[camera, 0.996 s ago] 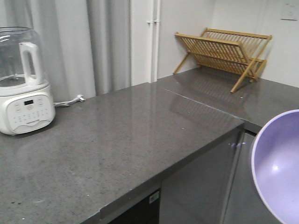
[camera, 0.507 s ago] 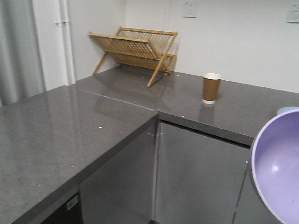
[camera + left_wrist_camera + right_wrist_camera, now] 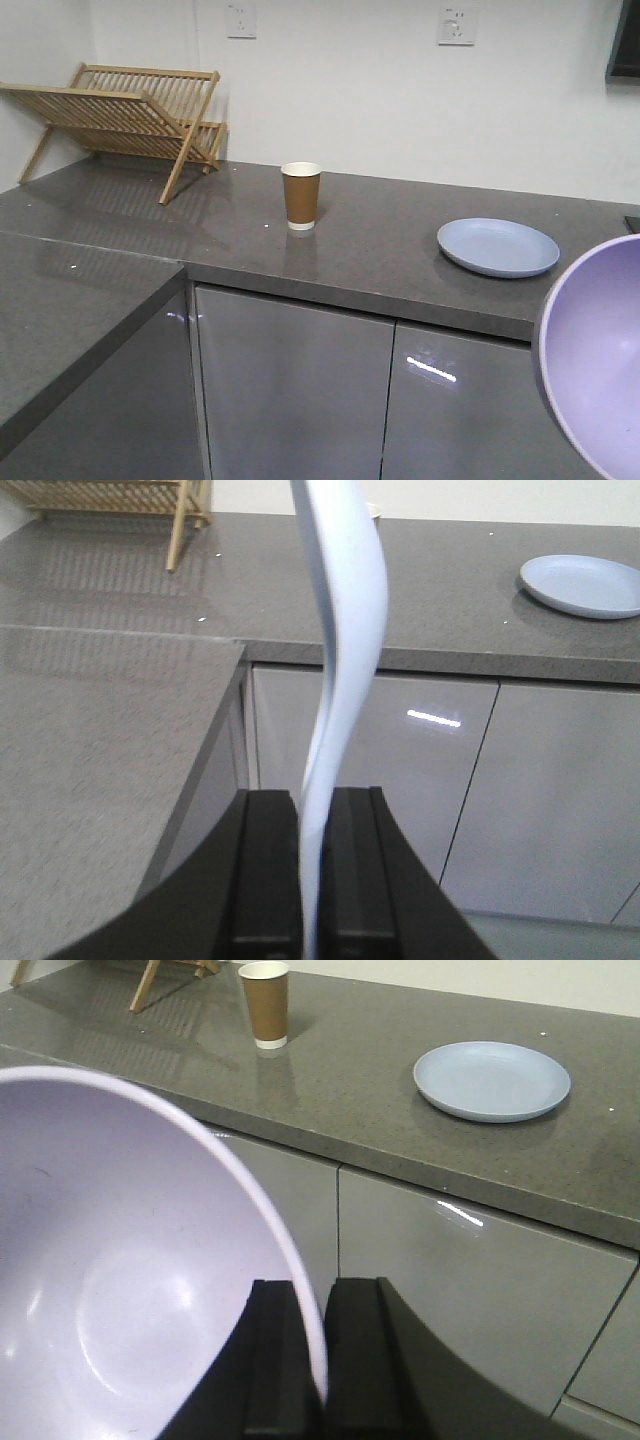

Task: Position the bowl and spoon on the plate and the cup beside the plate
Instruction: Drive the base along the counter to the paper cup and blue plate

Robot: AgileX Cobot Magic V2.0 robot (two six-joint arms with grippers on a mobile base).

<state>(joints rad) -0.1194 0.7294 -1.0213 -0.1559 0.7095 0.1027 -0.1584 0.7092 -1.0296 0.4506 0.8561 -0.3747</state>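
The right gripper (image 3: 323,1305) clamps the rim of the bowl (image 3: 130,1290), and the left gripper (image 3: 315,810) pinches the spoon (image 3: 350,600). The plate (image 3: 497,246) lies at the right on the counter (image 3: 380,250), with the paper cup (image 3: 300,196) well to its left. Centre the bowl over the plate, level it, then lower.

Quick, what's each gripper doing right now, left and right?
Left gripper: closed on the pale blue spoon.
Right gripper: closed on the rim of the purple bowl.

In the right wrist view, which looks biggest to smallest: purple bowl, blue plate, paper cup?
Largest: the bowl, but it is right at the camera, so its true size is unsure.
Then the plate.
Smallest: the cup.
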